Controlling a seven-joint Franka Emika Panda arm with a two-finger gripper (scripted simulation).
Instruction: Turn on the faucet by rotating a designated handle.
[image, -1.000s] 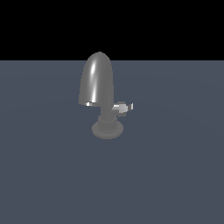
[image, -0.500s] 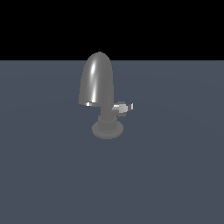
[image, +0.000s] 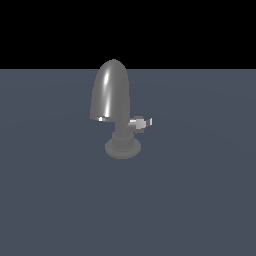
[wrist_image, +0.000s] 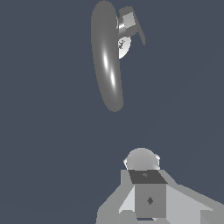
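Faucet (image: 111, 100) upright mid-desk (image: 200, 200): rigid, glossy, likely slippery. Handle (image: 142, 122) projecting at 3 o'clock from neck; best pushed at flat bar end. Hand (wrist_image: 146, 192) well apart, grasping nothing; finger state cannot tell.

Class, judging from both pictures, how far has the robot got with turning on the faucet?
Done: nothing visible yet. The handle sticks out sideways from the faucet, untouched. In hand: in the wrist view the gripper sits well apart from the faucet, and the exterior view shows no arm. Left: reach the handle, make contact and rotate it.
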